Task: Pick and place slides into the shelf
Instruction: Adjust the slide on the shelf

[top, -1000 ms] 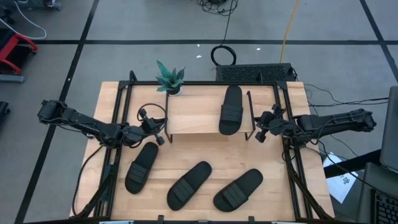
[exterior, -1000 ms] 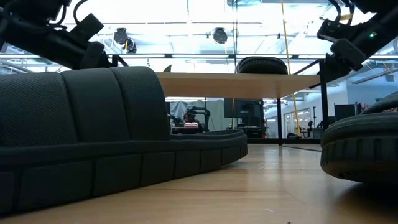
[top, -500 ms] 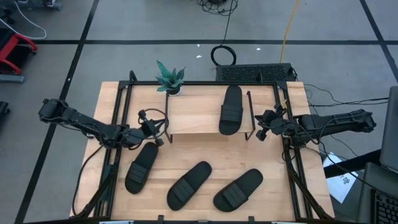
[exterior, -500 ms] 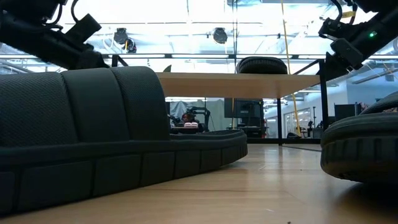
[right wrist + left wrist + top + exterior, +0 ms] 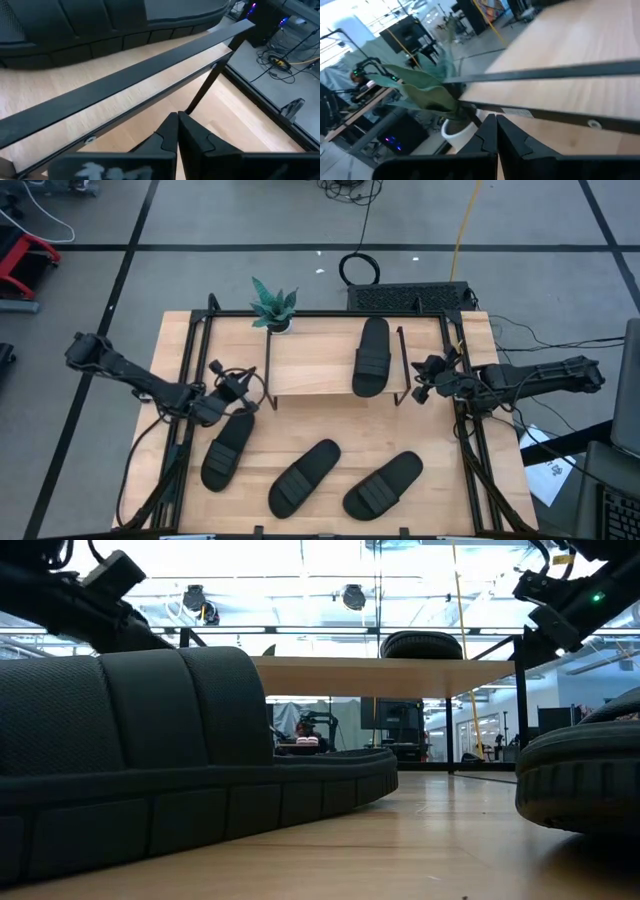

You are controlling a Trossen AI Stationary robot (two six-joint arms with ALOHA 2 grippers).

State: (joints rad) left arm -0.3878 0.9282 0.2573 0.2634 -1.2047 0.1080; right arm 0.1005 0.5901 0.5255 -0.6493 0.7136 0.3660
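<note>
Four black slides are in view. One slide [image 5: 370,356] lies on the right half of the shelf [image 5: 310,365], seen as well in the right wrist view [image 5: 100,20]. Three rest sole-down on the table: left [image 5: 228,448], middle [image 5: 304,477], right [image 5: 383,484]. My left gripper [image 5: 238,392] hovers, shut, off the shelf's left end, above the left slide's far end; its shut fingers [image 5: 496,137] face the shelf frame. My right gripper [image 5: 422,383] hangs, shut and empty, just off the shelf's right end [image 5: 177,132].
A small potted plant [image 5: 273,307] stands at the shelf's far left corner [image 5: 420,90]. Black frame rails [image 5: 190,400] run along both table sides. The shelf's left half is bare wood. In the low view the middle slide [image 5: 150,770] fills the foreground.
My left gripper has drawn back a little from the shelf toward the table's left edge and risen slightly, staying shut. The right arm has shifted slightly, and all the slides have kept still.
</note>
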